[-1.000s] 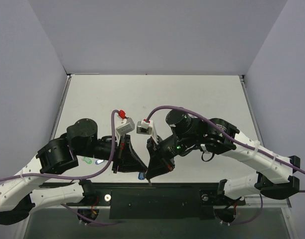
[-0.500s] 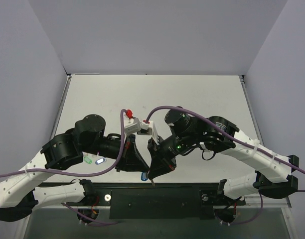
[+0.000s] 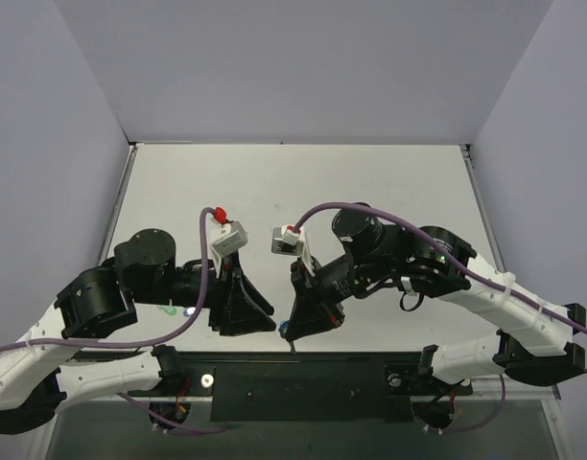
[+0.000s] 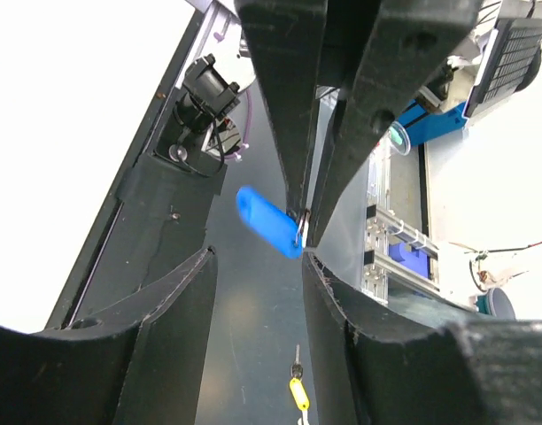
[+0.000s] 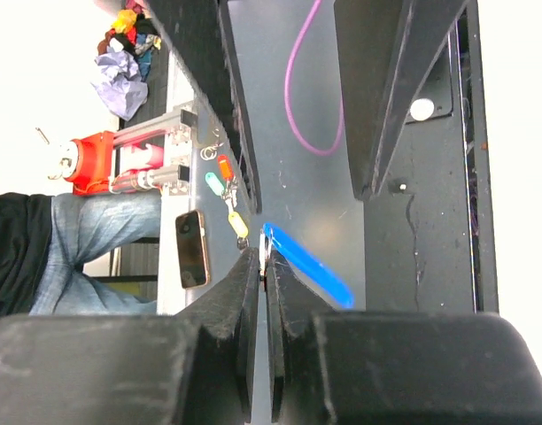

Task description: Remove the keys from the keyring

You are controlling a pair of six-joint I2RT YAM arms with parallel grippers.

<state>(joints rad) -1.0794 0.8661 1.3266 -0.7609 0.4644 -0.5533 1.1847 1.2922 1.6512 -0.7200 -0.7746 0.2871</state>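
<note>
Key hangs between both arms. Your right fingers pinch its ring end; left fingers, parted, are beside it.

My right gripper has its fingers pinched nearly together on the keyring, the blue key hanging just beyond their tips.

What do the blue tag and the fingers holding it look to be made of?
Blue tag: probably plastic, given its saturated uniform colour and smooth, softly glossy face. A thin bright piece at its pinched end looks like metal. Right hand fingers: matte black, faintly grainy, likely moulded or printed plastic, though coated metal is possible.
</note>
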